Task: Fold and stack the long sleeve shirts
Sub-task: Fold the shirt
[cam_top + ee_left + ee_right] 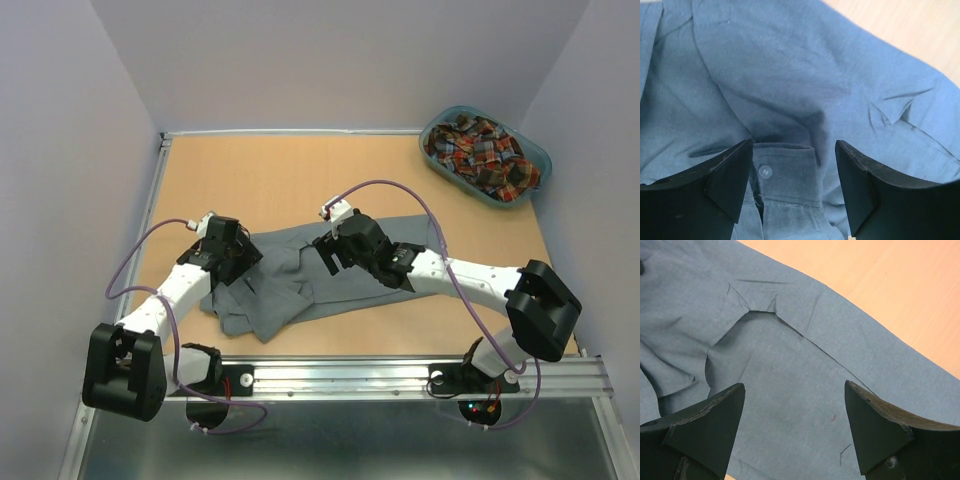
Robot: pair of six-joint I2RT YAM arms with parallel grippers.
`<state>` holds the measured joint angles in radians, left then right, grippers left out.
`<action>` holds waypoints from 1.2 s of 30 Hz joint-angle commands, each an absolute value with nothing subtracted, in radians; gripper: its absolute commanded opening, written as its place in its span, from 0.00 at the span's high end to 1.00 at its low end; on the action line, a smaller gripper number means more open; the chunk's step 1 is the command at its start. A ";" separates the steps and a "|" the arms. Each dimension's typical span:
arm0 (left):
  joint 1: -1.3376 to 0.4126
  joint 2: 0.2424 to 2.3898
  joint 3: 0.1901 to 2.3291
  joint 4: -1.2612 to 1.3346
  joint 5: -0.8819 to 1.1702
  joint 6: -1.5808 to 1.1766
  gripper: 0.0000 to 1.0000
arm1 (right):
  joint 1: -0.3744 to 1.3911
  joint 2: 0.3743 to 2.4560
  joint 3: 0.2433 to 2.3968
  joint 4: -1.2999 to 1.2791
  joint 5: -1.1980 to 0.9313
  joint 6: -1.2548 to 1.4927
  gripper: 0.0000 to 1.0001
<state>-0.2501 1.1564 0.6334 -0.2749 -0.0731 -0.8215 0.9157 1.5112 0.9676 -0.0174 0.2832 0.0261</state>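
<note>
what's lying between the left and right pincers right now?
Only the grey shirt: its rumpled cloth fills the stretch from the left pincer to the right pincer. The top view shows it.

left end effector (792, 150) jaws apart, right end effector (795, 390) jaws apart, both angled downward

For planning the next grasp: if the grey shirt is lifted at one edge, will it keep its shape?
Probably floppy: the grey shirt lies creased and folded over itself, so it would likely droop. Pushed, it may bunch up rather than slide whole.
</note>
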 commanded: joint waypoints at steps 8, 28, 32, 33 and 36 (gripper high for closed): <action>-0.267 1.124 0.614 -0.339 -0.139 -0.841 0.50 | 0.902 1.482 0.946 0.026 0.313 0.021 0.15; -0.281 1.012 0.606 -0.411 -0.141 -0.853 0.56 | 0.900 1.488 0.943 0.026 0.316 0.025 0.15; -0.281 1.017 0.583 -0.400 -0.140 -0.856 0.58 | 0.900 1.488 0.942 0.028 0.316 0.026 0.15; -0.281 1.020 0.572 -0.391 -0.137 -0.856 0.58 | 0.900 1.489 0.942 0.028 0.314 0.026 0.15; -0.281 1.035 0.555 -0.367 -0.133 -0.854 0.57 | 0.900 1.488 0.939 0.026 0.314 0.028 0.15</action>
<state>-0.2752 1.0317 0.5846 -0.3836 -0.1158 -0.8478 0.9043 1.5112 0.9649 -0.0158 0.2966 0.0261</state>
